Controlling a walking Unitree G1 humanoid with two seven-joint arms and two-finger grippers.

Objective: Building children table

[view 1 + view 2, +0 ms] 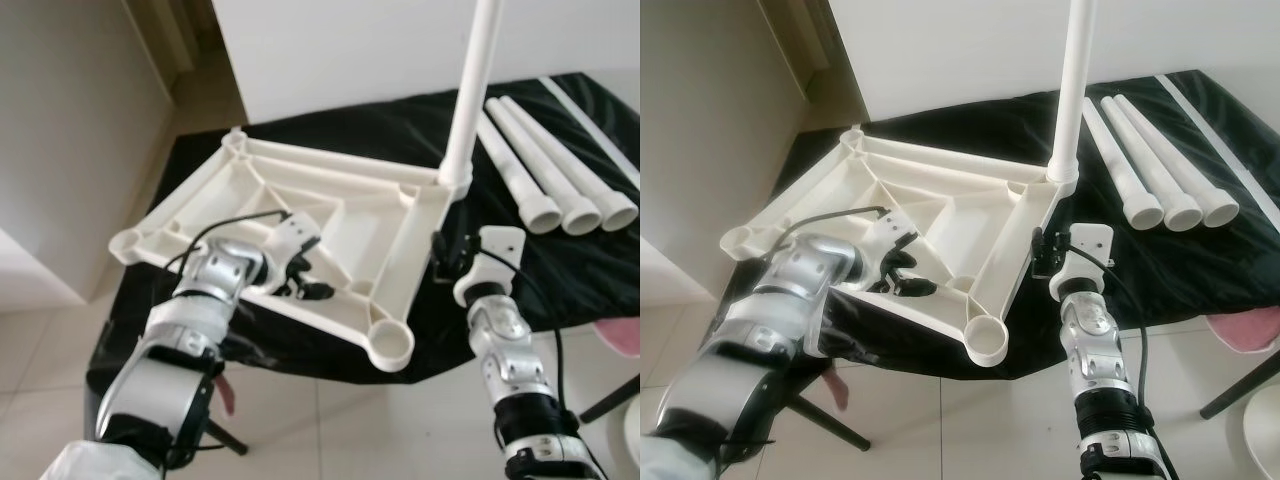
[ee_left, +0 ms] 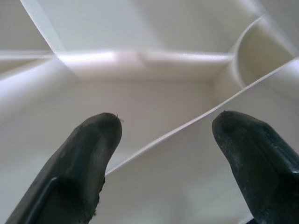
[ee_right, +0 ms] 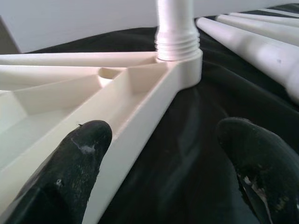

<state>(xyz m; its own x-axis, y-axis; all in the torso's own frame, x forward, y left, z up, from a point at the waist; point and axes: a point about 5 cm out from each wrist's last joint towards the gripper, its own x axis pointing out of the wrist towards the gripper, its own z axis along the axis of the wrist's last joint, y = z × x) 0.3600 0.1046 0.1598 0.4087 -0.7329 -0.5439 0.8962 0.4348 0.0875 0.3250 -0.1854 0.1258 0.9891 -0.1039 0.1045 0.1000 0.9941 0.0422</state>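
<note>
A cream plastic tabletop (image 1: 330,215) lies upside down on a black cloth (image 1: 540,270), its ribbed underside up. One white leg (image 1: 470,95) stands screwed upright into the far right corner socket (image 3: 177,44). Three loose white legs (image 1: 545,165) lie side by side on the cloth to the right. My left gripper (image 1: 305,285) reaches into the ribs near the tabletop's front edge; its fingers (image 2: 88,154) stand open astride a thin rib. My right gripper (image 1: 440,262) is open beside the tabletop's right rail (image 3: 140,112), with nothing between its fingers.
An empty leg socket (image 1: 390,348) sits at the tabletop's near corner, just inside the cloth's front edge. A white wall panel (image 1: 350,50) stands behind. A long white strip (image 1: 590,130) lies at the far right. Tiled floor (image 1: 350,430) lies below, with a pink item (image 1: 622,338) at the right edge.
</note>
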